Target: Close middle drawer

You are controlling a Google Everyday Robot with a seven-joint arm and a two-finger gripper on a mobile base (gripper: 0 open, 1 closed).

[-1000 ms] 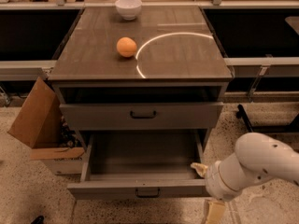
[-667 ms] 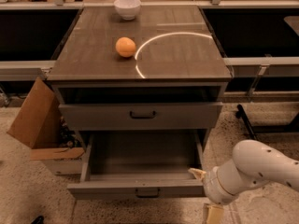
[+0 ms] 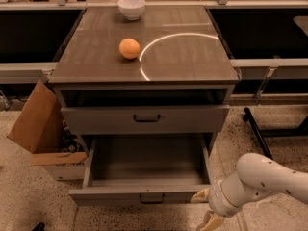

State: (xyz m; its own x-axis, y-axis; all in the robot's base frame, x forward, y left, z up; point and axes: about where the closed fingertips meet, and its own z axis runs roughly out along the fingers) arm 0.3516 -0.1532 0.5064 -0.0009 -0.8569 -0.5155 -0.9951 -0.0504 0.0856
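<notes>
The middle drawer (image 3: 144, 195) is pulled far out of the grey cabinet and is empty inside. Its low flat front has a small dark handle (image 3: 151, 198). Above it the top drawer (image 3: 144, 119) is pushed in. The lowest drawer is hidden under the open one. My gripper (image 3: 205, 209) is at the lower right, just beside the open drawer's front right corner and at the height of its front. Its cream fingers (image 3: 199, 196) are spread apart and hold nothing. The white arm (image 3: 262, 177) reaches in from the right edge.
An orange (image 3: 129, 48) and a white bowl (image 3: 131, 7) sit on the cabinet top (image 3: 183, 57). An open cardboard box (image 3: 36, 129) stands on the floor to the cabinet's left. A dark stand leg (image 3: 257, 131) lies on the floor to the right.
My gripper has moved down and slightly left, from beside the drawer's right wall to its front right corner. The drawer has not moved.
</notes>
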